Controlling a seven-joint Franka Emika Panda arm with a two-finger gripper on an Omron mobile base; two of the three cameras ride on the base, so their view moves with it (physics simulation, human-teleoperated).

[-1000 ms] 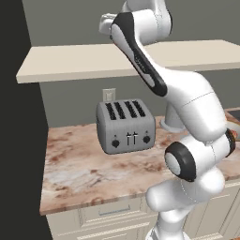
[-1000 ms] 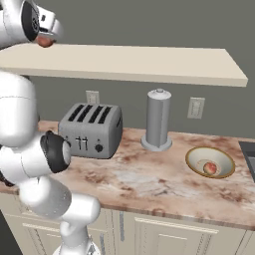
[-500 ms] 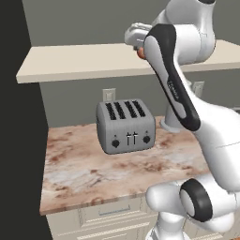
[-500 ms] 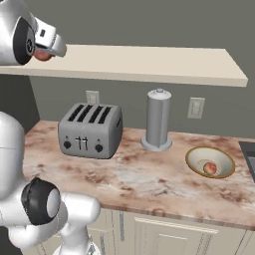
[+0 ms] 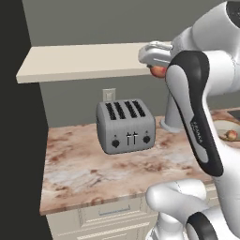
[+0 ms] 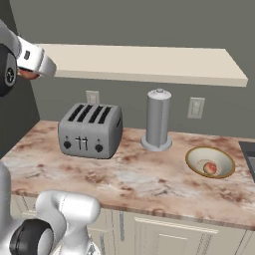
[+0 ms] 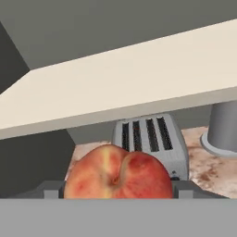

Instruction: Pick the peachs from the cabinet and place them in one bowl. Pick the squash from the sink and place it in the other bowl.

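The tool (image 7: 118, 192) pinches a peach (image 7: 118, 172) between its two dark fingertips (image 7: 52, 189), one pressed to each side of the fruit. In the hand view the peach sits large and near, red-orange with a yellowish stripe down its cleft. In the left base view the same peach (image 5: 159, 71) peeks out red beneath the white hand, high in the air, level with the front edge of the cabinet (image 5: 84, 61) and toward its right part. In the right base view it shows as a small red patch (image 6: 28, 74) under the hand at the far left, just in front of the cabinet's left end (image 6: 149, 63).

Below the held fruit lies the marbled brown bench (image 6: 134, 174), with white panelled drawer fronts (image 6: 164, 234) under its near edge. On the bench, toward the left, stands a grey four-slot toaster (image 6: 90, 130), its knobs and levers facing the near side. To the right of it and farther back stands a tall grey cylindrical canister (image 6: 158, 119), close to the wall. Farther right again sits the bowl (image 6: 210, 162), cream inside with a golden-brown rim, and the second peach (image 6: 210, 168) lies inside it. At the far right edge a dark corner of the sink (image 6: 248, 154) shows, just beside the bowl.

On the grey wall behind are two pale outlets (image 6: 91, 97), one behind the toaster and one right of the canister (image 6: 196, 107).
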